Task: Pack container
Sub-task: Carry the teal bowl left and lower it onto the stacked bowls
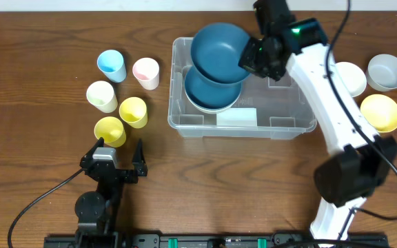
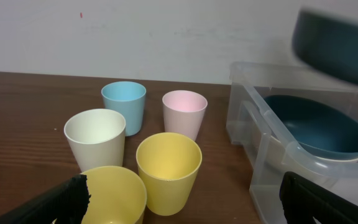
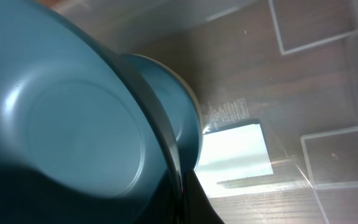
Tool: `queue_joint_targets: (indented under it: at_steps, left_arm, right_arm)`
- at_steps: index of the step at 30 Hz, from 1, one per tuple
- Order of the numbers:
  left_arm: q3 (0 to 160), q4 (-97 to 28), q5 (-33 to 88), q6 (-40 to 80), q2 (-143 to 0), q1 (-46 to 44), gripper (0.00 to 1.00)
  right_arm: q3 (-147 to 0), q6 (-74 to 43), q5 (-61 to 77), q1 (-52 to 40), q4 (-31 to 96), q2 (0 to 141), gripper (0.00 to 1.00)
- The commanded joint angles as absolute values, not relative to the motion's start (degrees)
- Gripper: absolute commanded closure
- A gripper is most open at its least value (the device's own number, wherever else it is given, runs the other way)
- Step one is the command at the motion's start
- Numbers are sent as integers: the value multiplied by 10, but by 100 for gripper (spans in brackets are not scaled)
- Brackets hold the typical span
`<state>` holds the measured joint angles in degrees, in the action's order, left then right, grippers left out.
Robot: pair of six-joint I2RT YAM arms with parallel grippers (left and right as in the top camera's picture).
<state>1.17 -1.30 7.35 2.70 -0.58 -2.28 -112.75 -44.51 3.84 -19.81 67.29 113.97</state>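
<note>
The clear plastic container (image 1: pixel 291 114) stands at the table's middle, with a white label (image 1: pixel 236 116) on its base. A dark blue bowl (image 1: pixel 211 93) lies in its left part on a pale bowl. My right gripper (image 1: pixel 251 56) is shut on the rim of a second dark blue bowl (image 1: pixel 216 49) and holds it above the container's back left. In the right wrist view this bowl (image 3: pixel 73 124) fills the left, with the label (image 3: pixel 235 152) to its right. My left gripper (image 1: pixel 119 157) is open and empty at the front left, near the cups.
Five cups stand left of the container: blue (image 1: pixel 112 65), pink (image 1: pixel 146 72), cream (image 1: pixel 102 96) and two yellow (image 1: pixel 133 111) (image 1: pixel 109 130). Right of the container are a white bowl (image 1: pixel 350 77), a grey bowl (image 1: pixel 387 71) and a yellow bowl (image 1: pixel 380 112).
</note>
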Motion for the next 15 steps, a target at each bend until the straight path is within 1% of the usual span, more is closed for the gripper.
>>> queue_joint_targets:
  at_steps: [1, 15]
  left_arm:
    - [2, -33, 84, 18, -2, -20, 2]
    - [2, -33, 84, 18, -2, -20, 2]
  right_arm:
    - [-1128, -441, 34, -209, 673, 1167, 98]
    - [-1127, -441, 34, -229, 649, 1241, 99]
